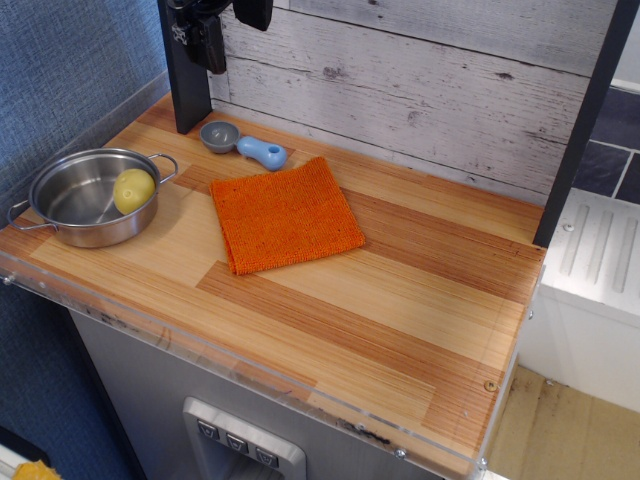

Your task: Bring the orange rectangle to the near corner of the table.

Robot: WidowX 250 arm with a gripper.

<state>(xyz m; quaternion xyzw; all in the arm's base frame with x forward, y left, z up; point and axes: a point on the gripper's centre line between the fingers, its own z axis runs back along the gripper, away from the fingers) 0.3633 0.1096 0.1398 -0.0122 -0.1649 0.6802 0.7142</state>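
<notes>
claw (212, 40) top-left, state unclear | orange rectangle (286, 214) flat mid-table, corners diagonal

Pot (88, 198) and scoop (243, 144) crowd the left — table (400, 330) front lies bare.
</notes>
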